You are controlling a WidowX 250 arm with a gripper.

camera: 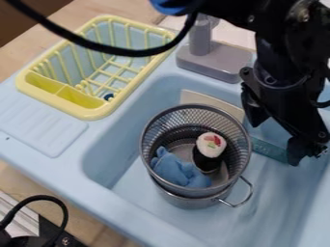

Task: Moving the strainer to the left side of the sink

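2 items, sushi (211, 145) and blue cloth (179, 171), sit inside the strainer (193, 115).

The strainer (159, 126) sits atop a pot (188, 201) in the sink (113, 147), holding sushi (209, 148) and cloth (177, 170).

I've got my black arm (283, 46) coming in around 1 o'clock, the gripper (276, 139) hanging near 3 o'clock. My jaws stand apart, tips angled downward, one at 3 o'clock, the other nearer 4, nothing between them gripped.
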